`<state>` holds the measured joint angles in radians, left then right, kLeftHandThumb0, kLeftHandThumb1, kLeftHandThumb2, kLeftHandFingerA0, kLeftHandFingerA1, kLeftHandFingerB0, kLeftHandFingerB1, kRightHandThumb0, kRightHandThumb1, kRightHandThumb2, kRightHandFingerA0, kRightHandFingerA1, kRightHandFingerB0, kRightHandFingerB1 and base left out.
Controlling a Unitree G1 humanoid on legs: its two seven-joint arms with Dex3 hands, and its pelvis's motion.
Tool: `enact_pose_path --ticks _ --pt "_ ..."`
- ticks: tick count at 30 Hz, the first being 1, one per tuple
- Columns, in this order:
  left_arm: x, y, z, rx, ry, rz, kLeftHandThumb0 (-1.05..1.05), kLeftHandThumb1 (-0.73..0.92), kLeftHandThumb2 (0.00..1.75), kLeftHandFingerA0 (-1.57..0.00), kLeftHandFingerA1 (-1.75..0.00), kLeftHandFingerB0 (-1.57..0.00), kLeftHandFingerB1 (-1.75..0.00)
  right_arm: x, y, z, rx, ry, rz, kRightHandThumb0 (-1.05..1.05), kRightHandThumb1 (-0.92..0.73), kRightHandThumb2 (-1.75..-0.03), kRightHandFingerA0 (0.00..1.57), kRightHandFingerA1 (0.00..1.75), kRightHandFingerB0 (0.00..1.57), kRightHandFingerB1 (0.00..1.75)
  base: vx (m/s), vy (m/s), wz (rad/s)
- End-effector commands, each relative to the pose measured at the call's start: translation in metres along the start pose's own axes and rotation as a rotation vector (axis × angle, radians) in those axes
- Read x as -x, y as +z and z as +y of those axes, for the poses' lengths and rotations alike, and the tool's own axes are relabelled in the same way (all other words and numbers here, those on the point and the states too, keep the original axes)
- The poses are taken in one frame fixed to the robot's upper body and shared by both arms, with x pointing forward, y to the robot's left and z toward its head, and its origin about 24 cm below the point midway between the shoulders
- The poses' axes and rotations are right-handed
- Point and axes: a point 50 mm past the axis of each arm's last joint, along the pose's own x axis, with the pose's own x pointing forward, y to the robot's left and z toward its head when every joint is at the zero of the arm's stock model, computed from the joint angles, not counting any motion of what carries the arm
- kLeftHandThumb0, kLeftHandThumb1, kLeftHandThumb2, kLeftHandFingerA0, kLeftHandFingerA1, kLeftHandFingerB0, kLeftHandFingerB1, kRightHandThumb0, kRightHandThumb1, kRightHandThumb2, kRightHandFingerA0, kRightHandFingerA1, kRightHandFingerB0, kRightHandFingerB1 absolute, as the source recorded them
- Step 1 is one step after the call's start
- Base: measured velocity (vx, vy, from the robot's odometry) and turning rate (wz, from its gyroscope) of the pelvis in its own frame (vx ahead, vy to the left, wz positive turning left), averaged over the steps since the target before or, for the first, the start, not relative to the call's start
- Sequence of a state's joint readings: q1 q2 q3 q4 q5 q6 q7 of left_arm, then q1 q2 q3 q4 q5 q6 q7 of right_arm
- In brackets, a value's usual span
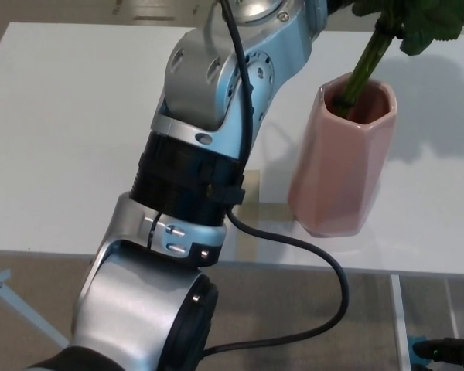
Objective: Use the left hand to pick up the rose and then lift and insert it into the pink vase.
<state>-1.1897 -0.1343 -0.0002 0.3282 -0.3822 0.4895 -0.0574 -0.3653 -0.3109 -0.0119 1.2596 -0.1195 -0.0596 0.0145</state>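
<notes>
- While my left arm (209, 131) reaches up across the head view, its hand runs past the top edge, so I cannot tell its grasp.
- My right hand does not show.
- The rose (371, 58) stands with its green stem tilted inside the pink vase (342, 162).
- That vase sits upright on the white table (62, 139), near the front edge.
</notes>
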Motion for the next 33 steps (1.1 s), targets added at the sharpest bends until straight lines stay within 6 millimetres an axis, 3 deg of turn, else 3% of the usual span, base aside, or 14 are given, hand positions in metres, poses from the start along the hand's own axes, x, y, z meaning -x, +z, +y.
enact_pose_path --ticks 1,26,33 --pt "-0.002 -0.022 -0.030 0.133 -0.077 0.042 -0.18 0.85 0.67 -0.95 -1.36 -0.88 -0.76 0.000 -0.001 0.001 0.001 0.009 0.011 -0.36 -0.66 -0.60 0.59 0.41 0.54 0.39 0.00 0.000 0.00" --pt "0.008 -0.046 -0.027 0.177 -0.082 0.087 -0.19 0.85 0.67 -0.98 -1.33 -0.89 -0.74 0.000 0.001 0.002 -0.022 0.014 0.012 -0.35 -0.66 -0.60 0.60 0.41 0.54 0.39 0.00 0.000 0.00" --pt "0.014 -0.054 -0.018 0.193 -0.045 0.097 -0.18 0.85 0.66 -0.99 -1.29 -0.89 -0.73 0.000 0.000 0.002 -0.014 0.014 0.008 -0.35 -0.66 -0.59 0.60 0.41 0.54 0.39 0.00 0.000 0.00"
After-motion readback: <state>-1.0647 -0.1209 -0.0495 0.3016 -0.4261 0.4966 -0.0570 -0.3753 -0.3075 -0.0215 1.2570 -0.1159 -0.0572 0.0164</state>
